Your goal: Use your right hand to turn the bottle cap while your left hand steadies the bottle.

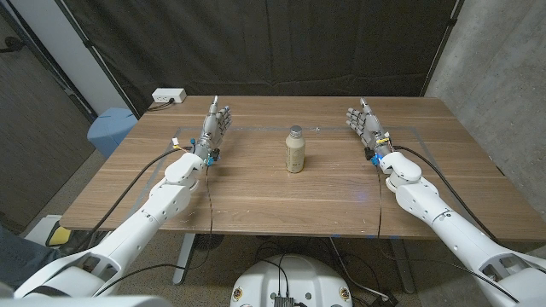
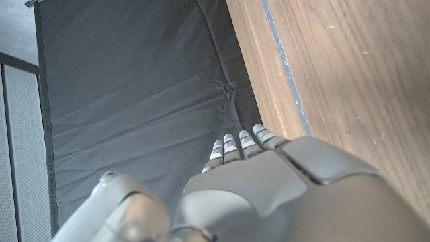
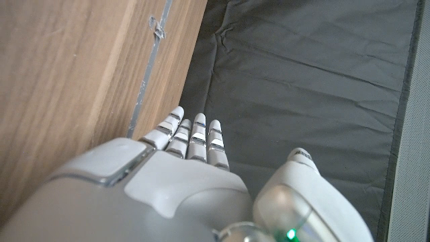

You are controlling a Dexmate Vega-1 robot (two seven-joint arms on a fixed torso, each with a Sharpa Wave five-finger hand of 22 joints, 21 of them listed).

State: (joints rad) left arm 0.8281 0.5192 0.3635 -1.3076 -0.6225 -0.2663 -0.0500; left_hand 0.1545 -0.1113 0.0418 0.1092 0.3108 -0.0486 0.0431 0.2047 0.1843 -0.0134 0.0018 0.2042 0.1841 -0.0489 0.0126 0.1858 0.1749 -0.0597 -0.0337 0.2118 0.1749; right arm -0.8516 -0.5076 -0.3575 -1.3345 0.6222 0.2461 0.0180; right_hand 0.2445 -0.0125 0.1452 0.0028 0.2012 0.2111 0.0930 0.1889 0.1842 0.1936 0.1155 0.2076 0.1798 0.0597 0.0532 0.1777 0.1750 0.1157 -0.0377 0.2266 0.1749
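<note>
Bottle (image 1: 294, 152) upright mid-table, capped; left hand (image 1: 215, 125) and right hand (image 1: 365, 124) wide, empty, well apart from it

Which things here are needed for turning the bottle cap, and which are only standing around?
Needed: bottle, upright mid-table; its cap; left robot hand and right robot hand, both open, apart from the bottle.

Not needed: white power strip at the table's far left corner; blue bin beside the table.
</note>
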